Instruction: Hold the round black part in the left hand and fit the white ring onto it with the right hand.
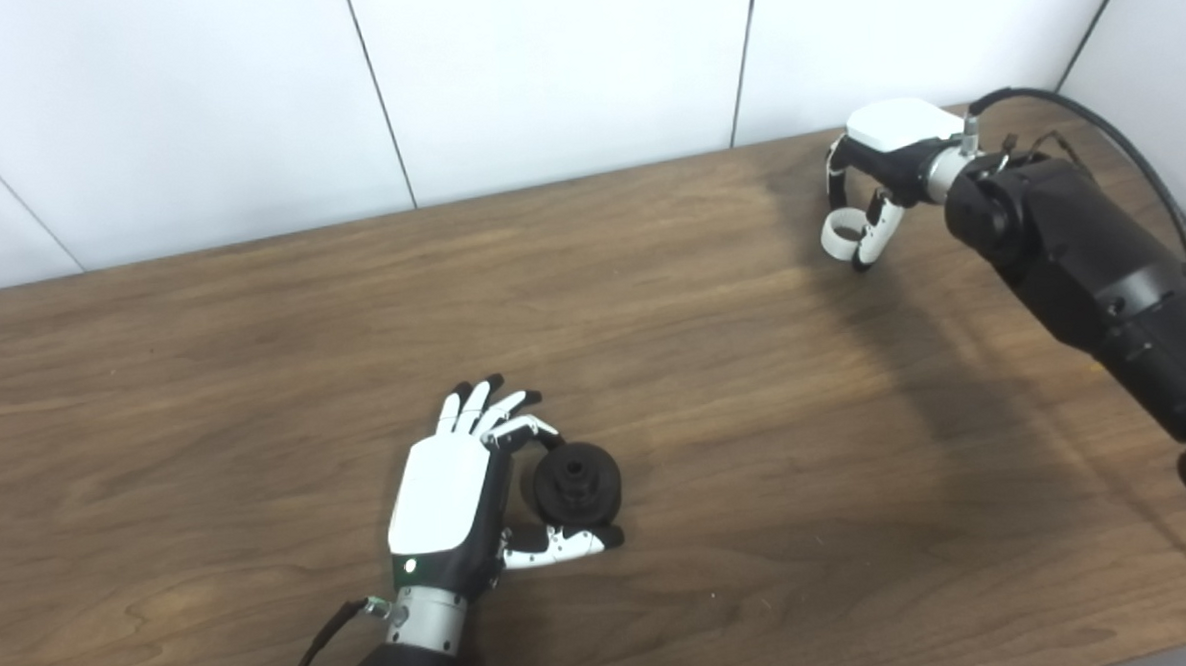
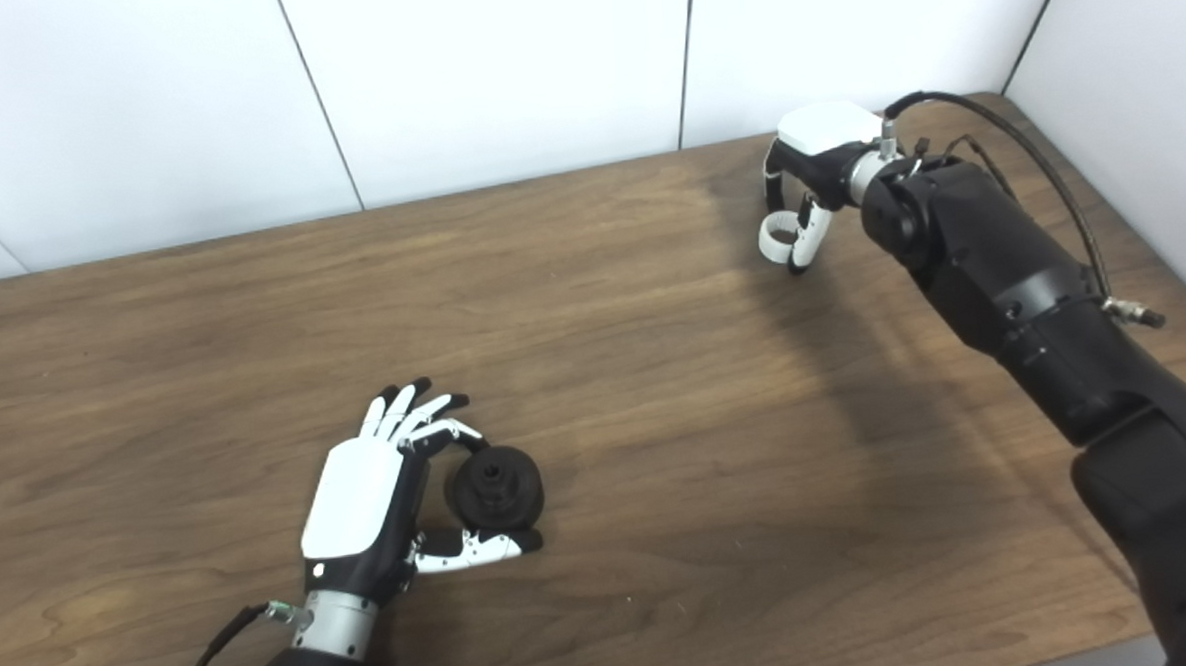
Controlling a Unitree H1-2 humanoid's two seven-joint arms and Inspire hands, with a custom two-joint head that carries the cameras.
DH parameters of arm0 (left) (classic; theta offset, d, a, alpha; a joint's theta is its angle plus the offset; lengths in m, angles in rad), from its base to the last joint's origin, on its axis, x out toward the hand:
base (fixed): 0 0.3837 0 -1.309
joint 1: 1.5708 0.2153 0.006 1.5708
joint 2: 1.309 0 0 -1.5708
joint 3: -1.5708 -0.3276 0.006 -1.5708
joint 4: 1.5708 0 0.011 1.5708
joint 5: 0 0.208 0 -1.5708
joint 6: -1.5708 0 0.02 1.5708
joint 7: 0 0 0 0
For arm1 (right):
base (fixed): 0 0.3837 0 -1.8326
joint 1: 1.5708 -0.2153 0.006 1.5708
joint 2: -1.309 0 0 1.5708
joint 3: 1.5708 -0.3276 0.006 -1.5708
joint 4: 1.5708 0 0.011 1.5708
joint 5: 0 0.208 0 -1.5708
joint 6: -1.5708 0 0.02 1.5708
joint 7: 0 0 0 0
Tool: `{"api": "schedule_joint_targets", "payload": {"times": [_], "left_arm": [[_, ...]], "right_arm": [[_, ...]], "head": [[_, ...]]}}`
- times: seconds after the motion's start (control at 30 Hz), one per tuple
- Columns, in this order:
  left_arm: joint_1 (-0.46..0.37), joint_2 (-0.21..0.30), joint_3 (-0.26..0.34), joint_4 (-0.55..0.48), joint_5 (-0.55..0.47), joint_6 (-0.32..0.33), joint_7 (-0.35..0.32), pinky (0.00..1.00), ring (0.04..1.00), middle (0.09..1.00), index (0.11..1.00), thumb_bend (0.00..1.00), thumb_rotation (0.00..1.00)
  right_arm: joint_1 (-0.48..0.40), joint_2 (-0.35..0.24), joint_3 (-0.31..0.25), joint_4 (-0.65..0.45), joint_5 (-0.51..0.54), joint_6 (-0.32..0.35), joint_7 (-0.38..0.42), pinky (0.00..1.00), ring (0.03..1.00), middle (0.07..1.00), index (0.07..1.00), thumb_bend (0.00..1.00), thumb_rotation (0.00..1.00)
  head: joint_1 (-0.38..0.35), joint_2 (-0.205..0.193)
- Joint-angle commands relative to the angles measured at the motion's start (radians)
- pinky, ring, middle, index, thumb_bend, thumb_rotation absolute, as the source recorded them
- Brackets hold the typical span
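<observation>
- Landmark: round black part (image 1: pixel 577 482), a stepped disc with a raised hub and centre hole, on the wooden table (image 1: pixel 255 388) near its front edge. All places below are reckoned from it.
- Left hand (image 1: pixel 460 499): directly left of the black part and cupped about it. One finger curls over its far side and the thumb (image 1: pixel 562 545) lies along its near side; the other fingers stretch away toward the wall. Whether the part is clamped or only bracketed cannot be told, nor whether it is clear of the table.
- Black part, axis: the hub faces up and a little toward the camera, so the ring would apparently go on from above.
- White ring (image 1: pixel 842 232): far to the right of the black part and well beyond it, near the table's back right corner. It sits between the fingertips of the right hand and looks pinched there. Contact with the table cannot be told.
- Right hand (image 1: pixel 881 175): closed on the ring, palm down, its black forearm running off toward the lower right.
- Nearer hand: the left, already at the part; the right is well apart.
- Open room: bare wood fills the whole diagonal between ring and part, with nothing to steer round.
- Edges: the wall panels (image 1: pixel 542 75) stand close behind the right hand; the table's right edge is near its forearm.
- Judgement: the ring must travel left and toward the front, then line up with the hub.
</observation>
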Motion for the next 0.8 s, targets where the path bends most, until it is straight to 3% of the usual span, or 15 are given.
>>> {"api": "schedule_joint_targets", "payload": {"times": [0.0, 0.33, 0.77], "left_arm": [[0.047, -0.003, -0.023, 0.067, 0.009, 0.008, 0.008, 1.0, 0.956, 0.841, 0.486, 0.52, 0.06], [0.048, -0.006, -0.027, 0.073, 0.013, 0.011, 0.008, 1.0, 0.953, 0.835, 0.486, 0.52, 0.06], [0.034, -0.01, -0.034, 0.081, 0.013, 0.017, 0.005, 1.0, 0.95, 0.835, 0.486, 0.52, 0.06]], "right_arm": [[-0.036, -0.025, -0.019, -0.012, -0.001, -0.001, -0.014, 0.95, 0.975, 0.876, 0.485, 0.52, 0.13], [-0.046, -0.042, -0.008, -0.034, -0.007, -0.015, 0.019, 0.94, 0.969, 0.872, 0.486, 0.52, 0.13], [-0.089, -0.057, -0.02, -0.282, 0.003, 0.014, 0.248, 1.0, 0.973, 0.88, 0.487, 0.52, 0.14]], "head": [[-0.002, 0.001], [0.004, -0.009], [-0.001, 0.002]]}}
